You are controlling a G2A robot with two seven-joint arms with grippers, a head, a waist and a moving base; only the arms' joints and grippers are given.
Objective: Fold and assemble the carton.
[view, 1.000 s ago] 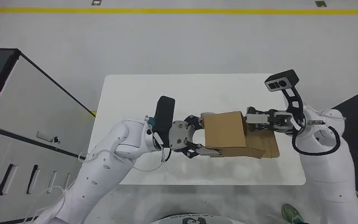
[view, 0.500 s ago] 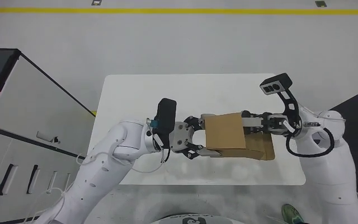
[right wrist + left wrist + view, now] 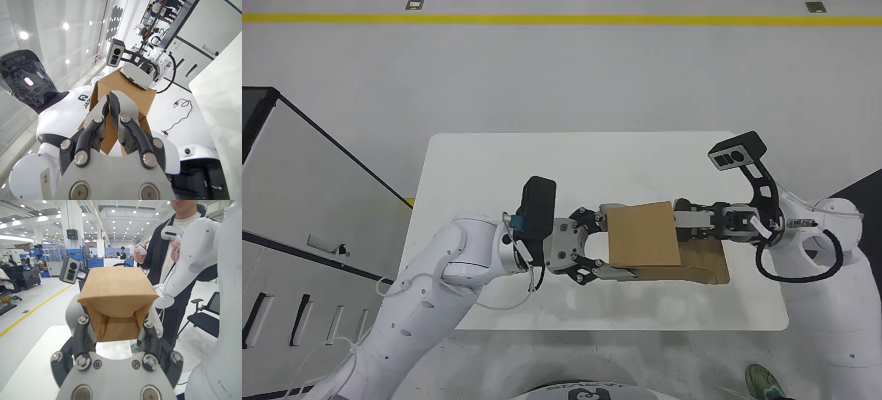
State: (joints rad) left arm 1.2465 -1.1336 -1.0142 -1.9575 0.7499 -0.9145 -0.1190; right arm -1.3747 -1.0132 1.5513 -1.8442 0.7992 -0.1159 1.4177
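A brown cardboard carton [image 3: 644,232] hangs above the middle of the white table [image 3: 492,170]. My left gripper [image 3: 600,240] is shut on its left end, one finger on each side wall. In the left wrist view the carton [image 3: 115,285] has its open end towards the camera, with flaps folded inward between the fingers [image 3: 83,323] of my left gripper [image 3: 116,321]. My right gripper [image 3: 682,220] is shut and its tips press against the carton's right end. In the right wrist view the right gripper [image 3: 111,98] touches the carton [image 3: 145,102]. A loose flap [image 3: 707,265] sticks out at the lower right.
A grey cabinet [image 3: 302,200] stands to the left of the table. The table's near edge [image 3: 622,328] runs just below both grippers. Bare tabletop lies behind the carton, towards the far edge.
My right gripper has pushed left against the carton's right end, and the flap sticking out at the right has drawn in. The left gripper has held its place.
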